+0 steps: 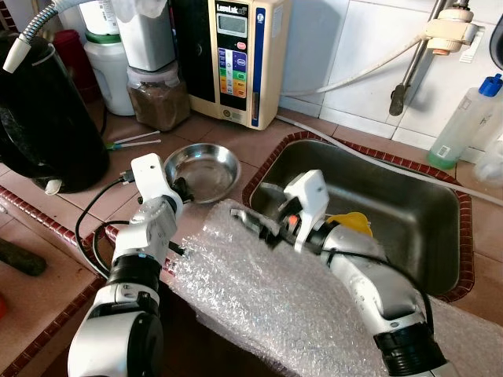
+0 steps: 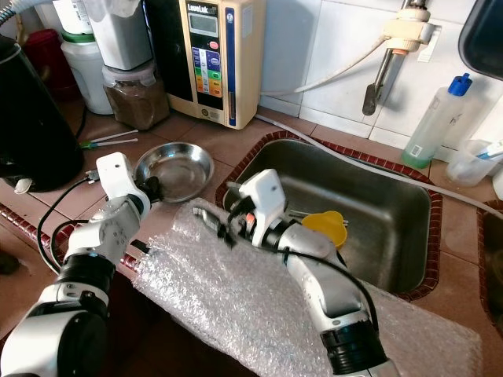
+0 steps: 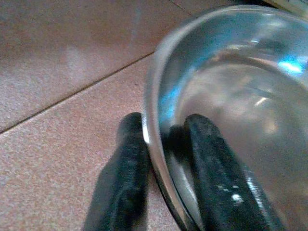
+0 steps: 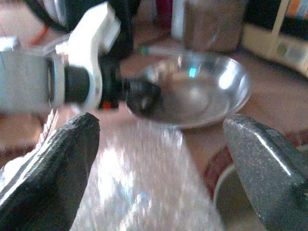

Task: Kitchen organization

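A shallow steel bowl rests on the tiled counter to the left of the sink. My left gripper is shut on the bowl's near rim. In the left wrist view one of its fingers lies outside the bowl and the other inside. My right gripper hovers open over a sheet of bubble wrap at the sink's left edge. In the right wrist view it points at the bowl, its fingers wide apart and holding nothing.
A yellow plastic piece lies in the sink. A black pot, a white jar, a jar of brown powder and a water ioniser line the back. A green soap bottle stands far right.
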You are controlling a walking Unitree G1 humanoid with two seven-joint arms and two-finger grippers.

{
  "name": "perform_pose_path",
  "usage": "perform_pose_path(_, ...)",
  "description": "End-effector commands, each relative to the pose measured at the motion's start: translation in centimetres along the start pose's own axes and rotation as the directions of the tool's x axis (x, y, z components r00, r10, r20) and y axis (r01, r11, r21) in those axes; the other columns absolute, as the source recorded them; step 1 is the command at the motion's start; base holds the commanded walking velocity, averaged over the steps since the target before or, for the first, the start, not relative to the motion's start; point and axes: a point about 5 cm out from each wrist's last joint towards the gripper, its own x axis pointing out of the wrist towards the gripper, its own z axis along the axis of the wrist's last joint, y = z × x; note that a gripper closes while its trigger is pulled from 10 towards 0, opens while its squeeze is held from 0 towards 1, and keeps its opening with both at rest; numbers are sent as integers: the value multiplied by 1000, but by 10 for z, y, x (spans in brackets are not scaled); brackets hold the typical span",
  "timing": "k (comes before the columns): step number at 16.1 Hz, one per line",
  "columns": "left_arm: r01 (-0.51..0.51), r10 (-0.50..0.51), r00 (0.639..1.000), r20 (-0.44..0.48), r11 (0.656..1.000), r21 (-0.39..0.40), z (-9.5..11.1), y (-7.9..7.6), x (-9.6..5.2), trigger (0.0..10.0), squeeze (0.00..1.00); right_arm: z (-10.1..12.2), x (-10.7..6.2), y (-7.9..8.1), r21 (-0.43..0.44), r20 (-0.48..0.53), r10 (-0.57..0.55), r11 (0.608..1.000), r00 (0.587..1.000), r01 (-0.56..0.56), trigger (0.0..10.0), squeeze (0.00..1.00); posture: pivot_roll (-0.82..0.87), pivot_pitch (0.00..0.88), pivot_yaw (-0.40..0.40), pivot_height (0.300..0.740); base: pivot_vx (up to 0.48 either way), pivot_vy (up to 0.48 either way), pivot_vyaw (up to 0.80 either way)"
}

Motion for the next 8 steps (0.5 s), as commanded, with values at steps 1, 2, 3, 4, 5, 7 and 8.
perform_pose_path(1, 8, -8, 1000, 11, 1000, 16, -2, -1, -1, 0, 0, -10, -1, 0, -21, -64, 2, 1000, 998, -3, 10000, 0, 42, 0, 22, 740, 0, 0, 0)
perform_pose_path(2, 9, -9, 1000, 26, 1000, 21, -2, -1, -1, 0, 0, -13, -1, 0, -10, -80, 7, 1000, 997, -8, 10000, 0, 43, 0, 22, 740, 0, 0, 0)
perform_pose_path(3, 10, -10, 1000, 20, 1000, 23, -1, -2, -1, 0, 0, -15, -1, -1, -22, -88, -6, 1000, 996, 4, 10000, 0, 47, 0, 20, 740, 0, 0, 0)
perform_pose_path(4, 7, -7, 1000, 26, 1000, 25, -2, -2, -1, 0, 0, -16, -2, -1, -15, -93, -7, 1000, 996, 5, 10000, 0, 49, 0, 17, 740, 0, 0, 0)
perform_pose_path(5, 5, -6, 1000, 31, 1000, 26, -2, -1, -2, 0, 0, -17, -2, -1, -21, -101, -2, 1000, 995, 0, 10000, 0, 48, 0, 16, 740, 0, 0, 0)
perform_pose_path(7, -2, 1, 999, 49, 999, 34, -1, 0, -2, 0, 0, -16, 0, -3, -36, -105, -4, 999, 994, 0, 10000, 0, 48, 0, 14, 740, 0, 0, 0)
perform_pose_path(8, -9, 6, 998, 65, 999, 42, 0, 1, -2, 0, 0, -16, 0, -4, -38, -105, -6, 999, 994, 2, 10000, 0, 47, 0, 12, 740, 0, 0, 0)
